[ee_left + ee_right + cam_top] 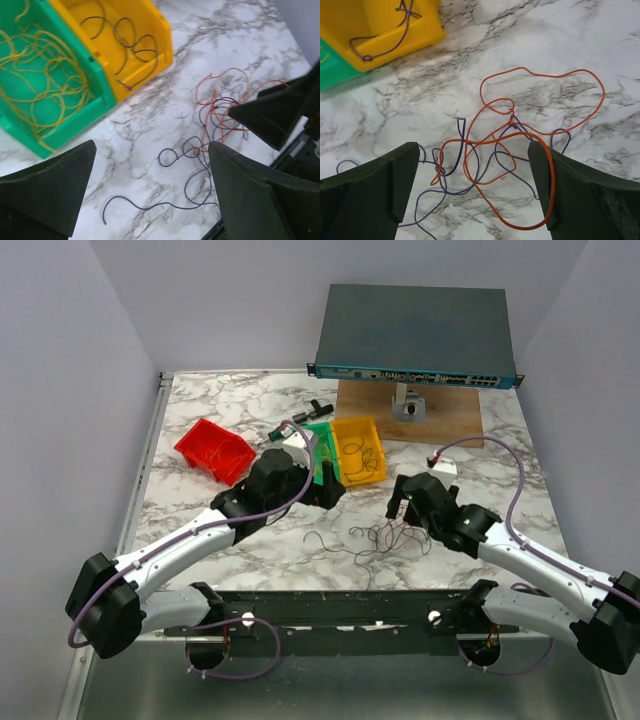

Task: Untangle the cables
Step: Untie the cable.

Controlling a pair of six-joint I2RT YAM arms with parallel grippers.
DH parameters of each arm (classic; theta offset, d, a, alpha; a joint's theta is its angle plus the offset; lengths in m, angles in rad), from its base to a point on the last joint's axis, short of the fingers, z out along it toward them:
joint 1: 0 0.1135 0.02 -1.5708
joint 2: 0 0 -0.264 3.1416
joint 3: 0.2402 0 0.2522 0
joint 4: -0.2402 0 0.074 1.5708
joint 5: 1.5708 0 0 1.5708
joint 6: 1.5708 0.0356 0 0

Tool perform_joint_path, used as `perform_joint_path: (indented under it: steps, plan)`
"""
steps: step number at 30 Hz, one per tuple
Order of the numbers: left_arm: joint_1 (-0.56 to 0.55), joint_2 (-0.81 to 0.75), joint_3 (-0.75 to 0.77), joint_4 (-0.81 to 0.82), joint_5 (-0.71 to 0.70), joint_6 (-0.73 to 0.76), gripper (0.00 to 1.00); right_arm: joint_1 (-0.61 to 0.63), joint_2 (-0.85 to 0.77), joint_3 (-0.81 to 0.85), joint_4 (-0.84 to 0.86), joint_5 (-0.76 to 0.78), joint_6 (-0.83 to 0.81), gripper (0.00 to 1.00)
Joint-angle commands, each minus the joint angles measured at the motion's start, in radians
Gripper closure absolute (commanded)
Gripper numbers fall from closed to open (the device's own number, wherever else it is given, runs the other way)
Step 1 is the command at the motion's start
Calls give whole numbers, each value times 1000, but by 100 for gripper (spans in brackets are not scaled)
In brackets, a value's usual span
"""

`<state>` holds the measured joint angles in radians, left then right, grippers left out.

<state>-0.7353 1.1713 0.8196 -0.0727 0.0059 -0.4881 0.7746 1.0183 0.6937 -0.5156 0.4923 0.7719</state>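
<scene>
Two robot arms reach over a white marble table [150,115]. The left gripper [152,150] has its two dark fingers spread wide, with nothing between them. The right gripper [473,150] is spread just as wide and also holds nothing.

The loose cables [385,538] lie in a tangle mostly on the marble, directly under the right gripper. From its wrist camera, the tangle fills the gap between the two fingers. A long orange wire [511,118] loops over itself several times, and thin dark purple wires [462,145] thread through it and trail off past the left finger.

For the left gripper, the same tangle sits ahead and to the right, just beyond its right finger. One purple strand curls across the marble between its fingers. The tip of the right gripper's finger shows at the tangle's far side.

Ahead and to the left of the left gripper stand two open bins, touching side by side. The green bin [100,82] holds a heap of yellow wires [50,65]. The yellow bin [162,57] beside it holds a few purple wires [135,50]. A red bin [215,450] sits farther left, apart from the others.
</scene>
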Motion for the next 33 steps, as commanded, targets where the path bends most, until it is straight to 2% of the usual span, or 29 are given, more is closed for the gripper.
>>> perform_joint_path:
  steps: [1, 3, 8, 11, 14, 18, 20, 24, 27, 29, 33]
  plan:
    - [-23, 6, -87, 262, 205, 51, 1, -25, -3, -36, -18, 97, 25, 1]
    - [-42, 24, -107, 315, 259, 82, 1, -29, 24, -51, 35, 91, 34, 1]
    - [-100, 42, -159, 437, 216, 124, 1, -33, 108, -56, 167, 37, 66, 0]
    - [-116, 56, -157, 448, 227, 170, 1, -35, 148, -27, 178, 20, 56, 0]
    - [-121, 86, -119, 380, 256, 231, 1, -34, 142, 9, 226, -107, -24, 2]
    - [-121, 132, -142, 436, 323, 249, 1, -34, 121, 53, 296, -338, -84, 4]
    - [-121, 163, -146, 465, 381, 246, 1, -34, 98, 65, 293, -312, -77, 4]
    - [-121, 221, -134, 490, 442, 227, 1, -36, 83, 119, 127, -11, -19, 0]
    - [-121, 248, -108, 464, 431, 236, 1, -59, 104, 155, 25, 133, 10, 0]
    - [-121, 257, -97, 449, 413, 247, 2, -110, 116, 153, 2, 132, 4, 0]
    - [-121, 267, -82, 436, 422, 244, 7, -255, 122, 96, 73, -9, -44, 0]
